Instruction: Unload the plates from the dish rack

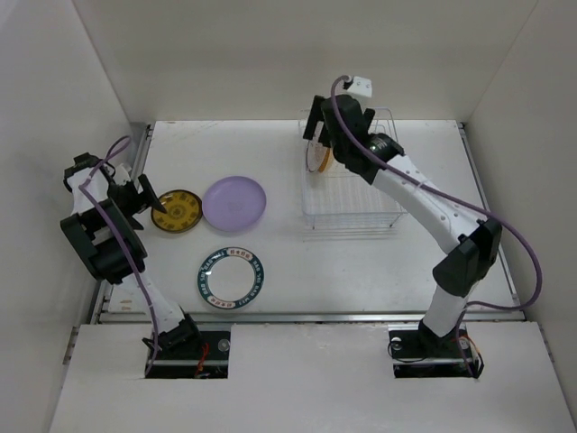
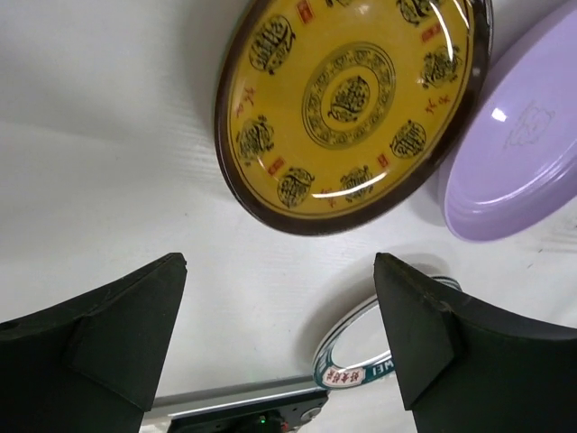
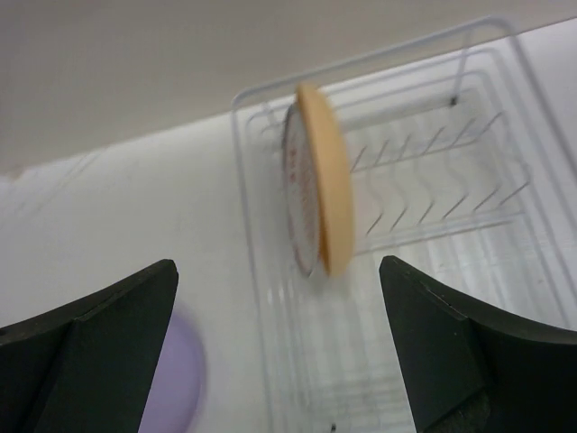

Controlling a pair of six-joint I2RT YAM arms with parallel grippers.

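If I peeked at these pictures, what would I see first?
Three colourful plates lie flat on the left of the table: a yellow-and-brown plate, a lavender plate right beside it, and a teal-rimmed plate nearer the arms. On the right, the wire dish rack holds a pale orange plate standing on edge, with the right gripper open in front of it.

The left gripper (image 1: 153,203) is held wide open, well left of the dish rack (image 1: 356,197). The right gripper (image 1: 314,135) is held over its far left corner, jaws spread.
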